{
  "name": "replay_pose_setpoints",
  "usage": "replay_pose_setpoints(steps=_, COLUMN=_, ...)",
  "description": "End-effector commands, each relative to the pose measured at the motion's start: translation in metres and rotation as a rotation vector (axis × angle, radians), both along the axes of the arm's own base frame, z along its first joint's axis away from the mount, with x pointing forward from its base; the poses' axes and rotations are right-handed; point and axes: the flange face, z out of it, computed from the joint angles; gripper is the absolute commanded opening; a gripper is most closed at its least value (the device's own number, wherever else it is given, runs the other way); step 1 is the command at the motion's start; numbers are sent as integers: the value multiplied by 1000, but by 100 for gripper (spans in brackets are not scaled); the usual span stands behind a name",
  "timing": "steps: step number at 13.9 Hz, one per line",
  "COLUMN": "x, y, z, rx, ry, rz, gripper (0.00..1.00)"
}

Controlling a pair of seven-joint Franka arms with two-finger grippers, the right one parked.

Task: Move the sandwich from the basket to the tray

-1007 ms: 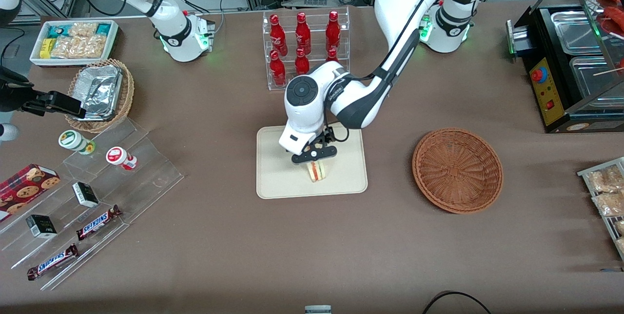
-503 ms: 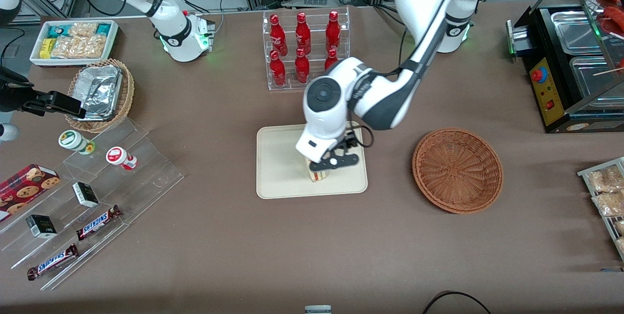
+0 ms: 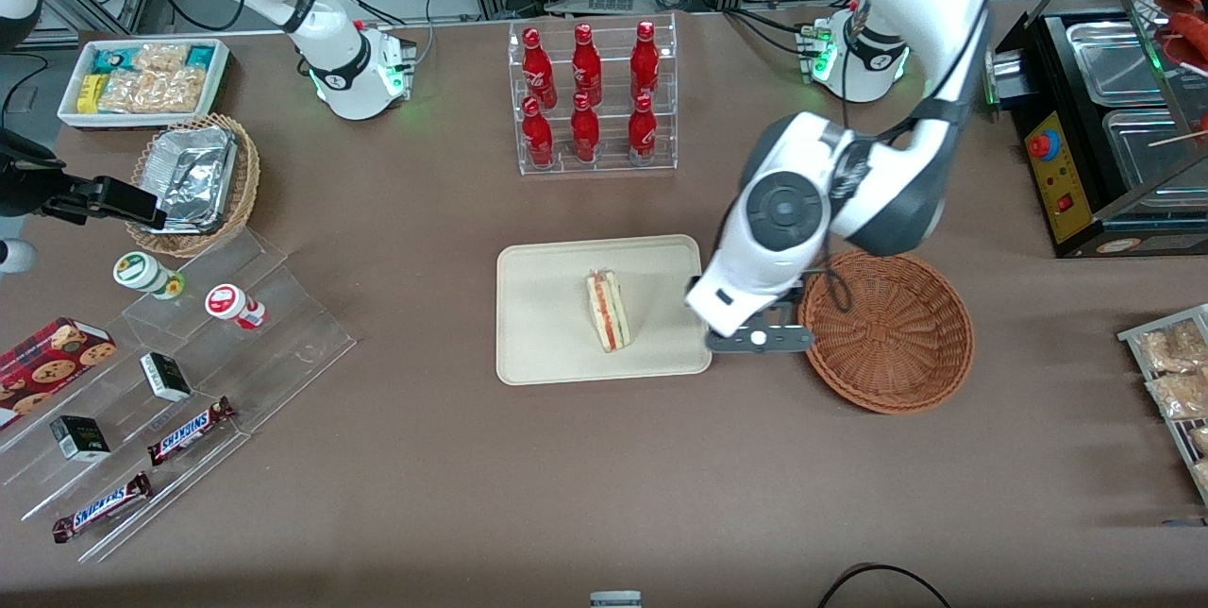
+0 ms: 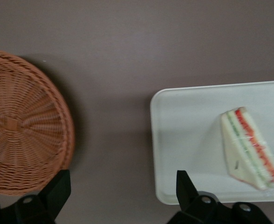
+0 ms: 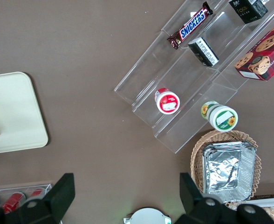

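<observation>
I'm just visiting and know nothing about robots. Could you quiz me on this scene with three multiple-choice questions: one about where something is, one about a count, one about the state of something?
1. Where is the sandwich?
A. In the basket
B. On the tray
C. Between the gripper's fingers

2. How many red bottles stand in the clear rack?
A. Four
B. Six
C. Nine

3. What state is the gripper in?
A. Open, holding nothing
B. Shut on the sandwich
C. Shut on a bottle

Answers:
1. B: the sandwich lies on the tray, while the basket holds nothing.
2. B: the red bottles stand in two rows of three in the rack.
3. A: the gripper hangs over the table between tray and basket, and the wrist view shows its fingers spread apart with only bare table between them.
</observation>
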Motion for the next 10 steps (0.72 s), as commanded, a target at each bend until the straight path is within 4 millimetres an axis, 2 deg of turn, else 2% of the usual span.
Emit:
replay_pose_setpoints(steps=1, x=-14, y=53, z=17, rx=-12, ry=17, rz=-61, gripper=100)
replay_pose_setpoints(steps=8, x=-17, y=180, z=62, rx=-39, ry=71, rz=-156, gripper=100)
replay_pose_setpoints(steps=10, x=-21, y=199, z=81, rx=-42, ry=66, rz=-164, gripper=100)
